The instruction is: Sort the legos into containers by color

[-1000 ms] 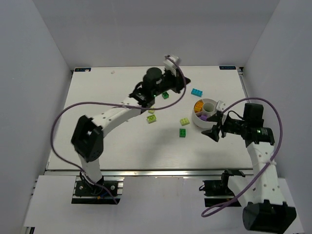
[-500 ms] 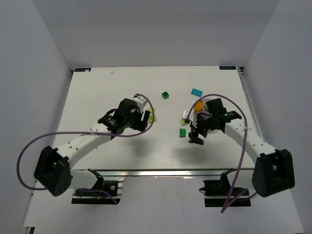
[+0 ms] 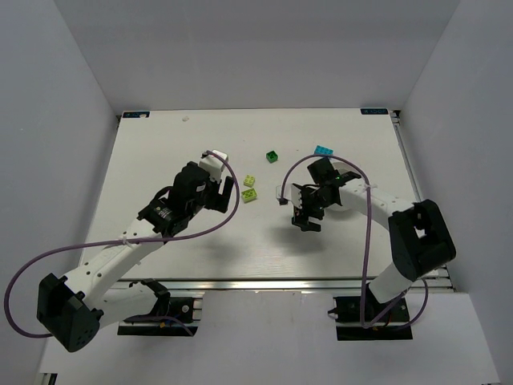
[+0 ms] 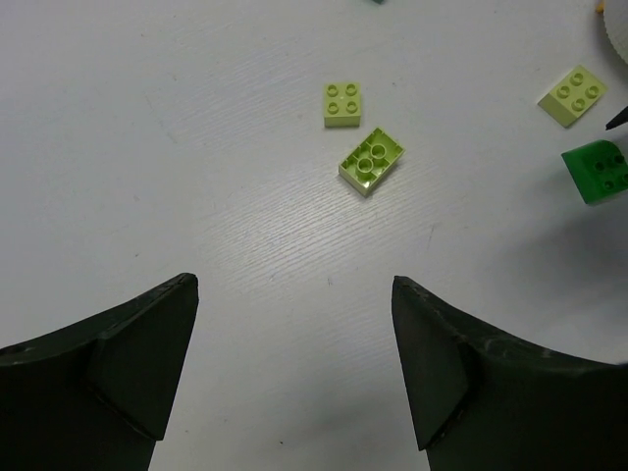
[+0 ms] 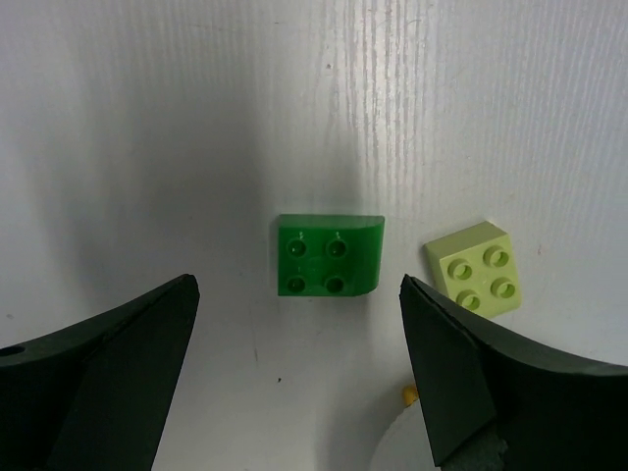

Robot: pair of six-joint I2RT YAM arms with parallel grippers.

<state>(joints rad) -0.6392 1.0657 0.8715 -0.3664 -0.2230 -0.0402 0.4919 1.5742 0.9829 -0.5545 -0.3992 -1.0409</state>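
White desk (image 5: 147,98) carries a green brick (image 5: 329,255) centred beneath the wide-open, empty right gripper (image 5: 296,314). The left gripper (image 4: 292,314), equally spread, holds nothing, with a lime brick (image 4: 371,160) ahead.

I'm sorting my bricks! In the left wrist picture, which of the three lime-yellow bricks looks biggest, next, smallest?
1. Oblong lime-yellow plastic brick, middle.
2. Square lime-yellow plastic brick at far right.
3. Square lime-yellow plastic brick above the oblong one.

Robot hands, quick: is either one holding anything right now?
Left hand: open, holding nothing.
Right hand: open, holding nothing; a green lego lies on the table below it, between the fingers, not gripped.
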